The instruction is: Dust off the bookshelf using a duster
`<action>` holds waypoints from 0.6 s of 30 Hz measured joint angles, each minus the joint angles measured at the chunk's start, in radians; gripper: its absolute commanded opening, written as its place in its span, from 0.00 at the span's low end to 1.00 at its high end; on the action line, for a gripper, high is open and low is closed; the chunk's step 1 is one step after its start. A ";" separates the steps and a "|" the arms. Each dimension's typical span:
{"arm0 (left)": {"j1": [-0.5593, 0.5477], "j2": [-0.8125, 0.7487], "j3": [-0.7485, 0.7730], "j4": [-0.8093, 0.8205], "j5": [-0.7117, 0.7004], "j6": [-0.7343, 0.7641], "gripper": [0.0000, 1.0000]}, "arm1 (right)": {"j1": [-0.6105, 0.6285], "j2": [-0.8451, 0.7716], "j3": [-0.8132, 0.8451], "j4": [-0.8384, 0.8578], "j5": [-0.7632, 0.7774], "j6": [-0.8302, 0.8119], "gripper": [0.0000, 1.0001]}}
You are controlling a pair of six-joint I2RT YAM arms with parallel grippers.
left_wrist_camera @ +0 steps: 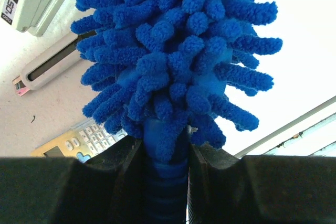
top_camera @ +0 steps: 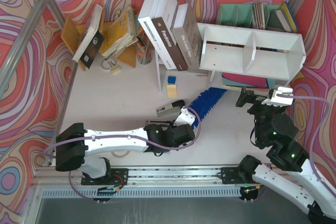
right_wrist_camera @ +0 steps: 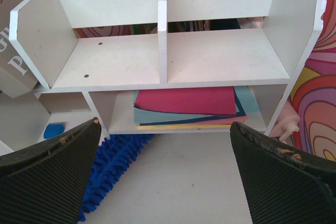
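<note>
1. left jaws pinch the slim ribbed blue handle of the duster (left_wrist_camera: pixel 178 66); its fluffy chenille head stretches straight ahead of them.
2. right jaws spread wide, facing the bookshelf (right_wrist_camera: pixel 163 51) just ahead: smooth white boards, one divider, two cubbies.
3. its lower tier holds flat red, teal and yellow sheets (right_wrist_camera: pixel 189 106); the duster's tip lies ahead-left of the right jaws.

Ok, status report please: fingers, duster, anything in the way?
Left gripper shut on duster handle. Right gripper open, facing bookshelf. Duster head on table, tip at lower tier. Coloured paper stack lies in that tier.
</note>
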 measured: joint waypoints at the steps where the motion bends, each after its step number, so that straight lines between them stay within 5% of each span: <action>1: 0.000 0.006 0.005 0.000 0.002 0.000 0.00 | 0.000 0.000 0.000 0.000 0.000 0.000 0.99; 18: -0.016 0.241 0.274 0.053 0.054 0.169 0.00 | 0.000 0.000 0.000 0.000 0.000 -0.003 0.99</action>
